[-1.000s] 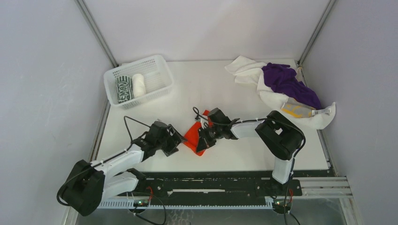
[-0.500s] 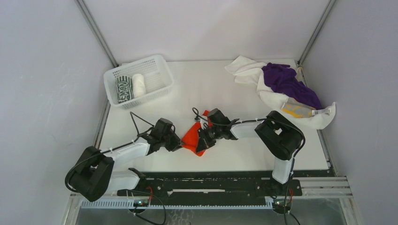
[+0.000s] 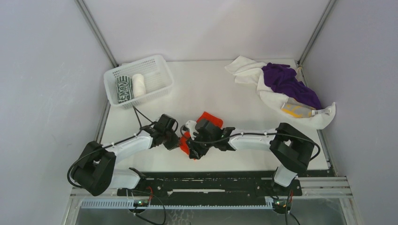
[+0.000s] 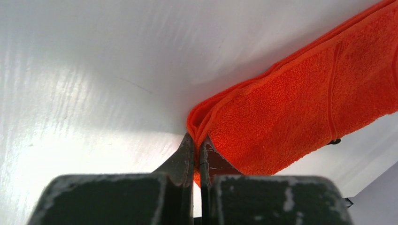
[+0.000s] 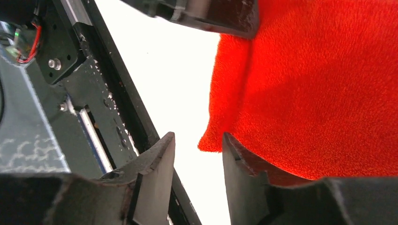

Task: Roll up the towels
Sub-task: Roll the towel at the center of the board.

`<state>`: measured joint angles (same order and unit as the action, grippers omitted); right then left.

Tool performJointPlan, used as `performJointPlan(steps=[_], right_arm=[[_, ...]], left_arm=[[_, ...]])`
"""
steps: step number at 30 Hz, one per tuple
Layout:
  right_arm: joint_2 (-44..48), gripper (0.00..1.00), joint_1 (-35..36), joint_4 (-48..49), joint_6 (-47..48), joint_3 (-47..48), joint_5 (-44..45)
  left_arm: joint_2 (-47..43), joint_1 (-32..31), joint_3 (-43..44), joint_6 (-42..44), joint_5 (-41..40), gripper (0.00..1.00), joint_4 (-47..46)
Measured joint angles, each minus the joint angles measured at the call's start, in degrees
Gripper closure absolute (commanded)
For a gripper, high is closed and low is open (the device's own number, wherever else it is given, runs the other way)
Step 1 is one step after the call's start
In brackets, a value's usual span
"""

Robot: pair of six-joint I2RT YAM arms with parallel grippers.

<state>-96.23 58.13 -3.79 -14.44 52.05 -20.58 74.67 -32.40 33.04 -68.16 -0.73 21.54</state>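
Left hand (image 4: pixel 196 140) pinched closed on the folded edge of the orange towel (image 4: pixel 291 108) at mid-frame on the counter (image 4: pixel 94 70); right hand (image 5: pixel 197 154) gaped at its corner. Rolling looked barely begun; next I'd need a firm grip there.

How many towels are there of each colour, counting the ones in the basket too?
Orange-red towel: 1
Purple towel: 1
Yellow-and-grey towel: 1
Dark green-and-white towel: 1, rolled, in the basket
White: 2, the white rolled towel in the basket and the white loose towel in the heap, which might be more than one
Total: 6
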Motion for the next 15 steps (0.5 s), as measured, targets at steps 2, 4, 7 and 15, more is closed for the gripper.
performJointPlan(steps=[2,4,7,15], right_arm=[[1.03,0.55,2.75,-0.61,1.68,0.39,4.11],[1.2,0.54,5.73,-1.2,3.37,1.18,8.76],[1.16,0.52,9.88,-2.8,5.77,2.43,15.47],[-4.09,0.54,16.37,-5.49,10.08,6.08,28.52]], left_arm=[[-0.15,0.0,0.2,-0.13,-0.24,1.0,1.25],[-0.48,0.0,0.31,-0.31,-0.44,1.0,2.34],[-1.05,0.0,0.33,-0.79,-0.42,1.0,3.41],[-2.64,0.0,0.33,-2.05,-0.48,1.0,4.79]])
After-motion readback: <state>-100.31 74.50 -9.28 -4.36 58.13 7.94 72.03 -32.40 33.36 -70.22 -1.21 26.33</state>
